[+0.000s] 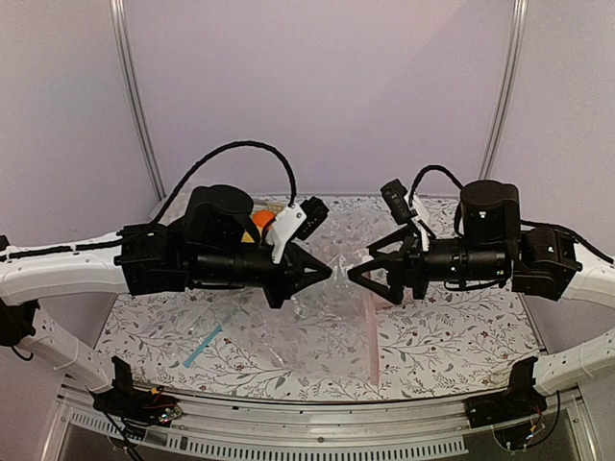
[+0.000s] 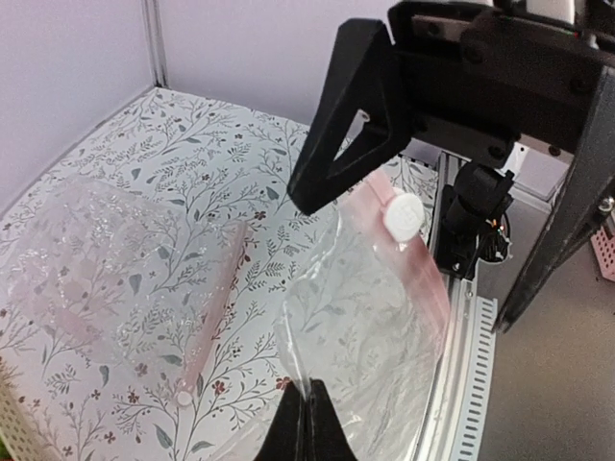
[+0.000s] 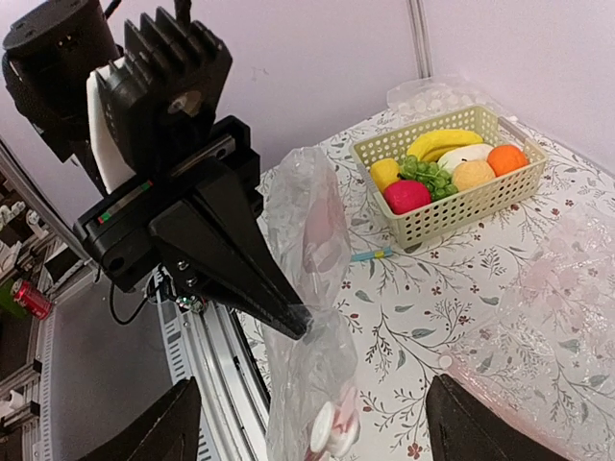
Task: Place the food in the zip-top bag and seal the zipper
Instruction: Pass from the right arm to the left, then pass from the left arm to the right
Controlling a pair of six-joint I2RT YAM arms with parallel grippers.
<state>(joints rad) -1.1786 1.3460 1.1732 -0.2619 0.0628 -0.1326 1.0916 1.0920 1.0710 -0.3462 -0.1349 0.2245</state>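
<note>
Fingers (image 2: 288,444) of the left gripper (image 1: 327,272): pressed fully together on a fold of the zip-top bag (image 3: 307,221), holding it raised above the table (image 1: 461,336). The food (image 3: 452,168) lies in the pale green basket (image 3: 461,219) at the far left, behind the left arm and well apart from the bag. The pink zipper (image 2: 428,274), with its white slider (image 2: 404,213), hangs near table centre. Right gripper (image 1: 357,267): jaws spread wide, gripping nothing, facing the left gripper at close range.

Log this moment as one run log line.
left gripper: shut on zip-top bag, held up | right gripper: open, near bag | food: in basket
</note>
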